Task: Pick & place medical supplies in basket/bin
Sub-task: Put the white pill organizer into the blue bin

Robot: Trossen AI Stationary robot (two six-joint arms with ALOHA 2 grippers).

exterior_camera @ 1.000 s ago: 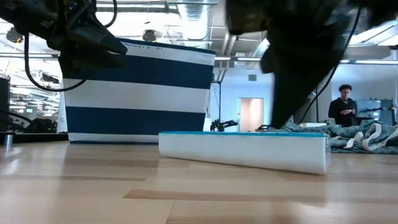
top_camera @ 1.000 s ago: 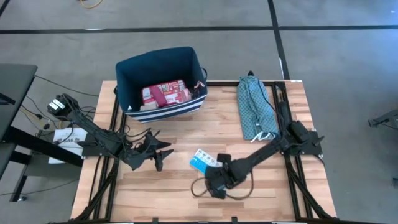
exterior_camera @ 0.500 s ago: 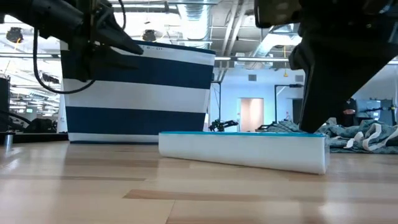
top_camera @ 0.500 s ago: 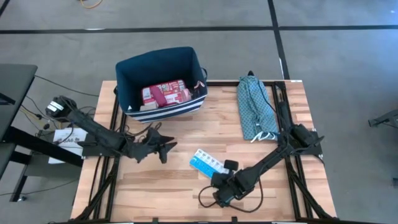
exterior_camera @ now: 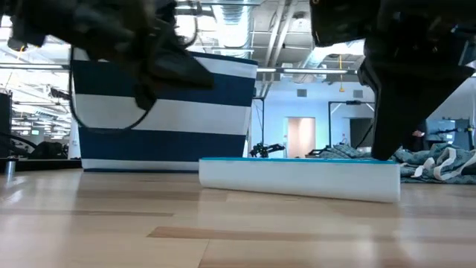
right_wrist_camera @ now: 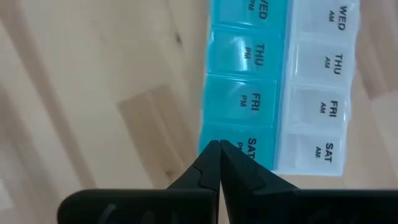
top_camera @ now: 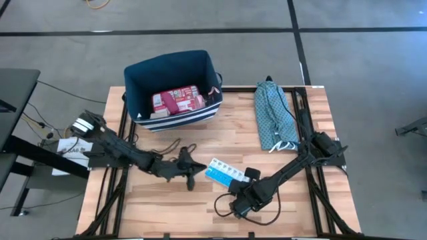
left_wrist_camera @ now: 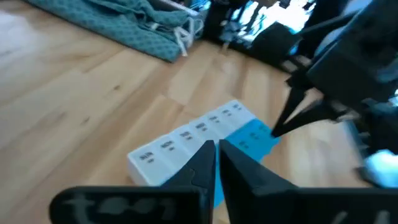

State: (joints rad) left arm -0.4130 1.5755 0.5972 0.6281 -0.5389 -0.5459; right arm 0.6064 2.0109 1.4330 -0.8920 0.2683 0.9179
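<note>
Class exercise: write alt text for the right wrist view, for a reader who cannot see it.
The right gripper, fingers shut, points at the SAT end of a pill organizer lying on the wooden table. Its lids form a blue PM row and a clear AM row.

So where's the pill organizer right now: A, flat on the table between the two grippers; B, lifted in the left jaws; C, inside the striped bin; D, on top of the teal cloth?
A: the pill organizer lies flat on the wooden table, with the left gripper and right gripper on either side, neither holding it.
</note>
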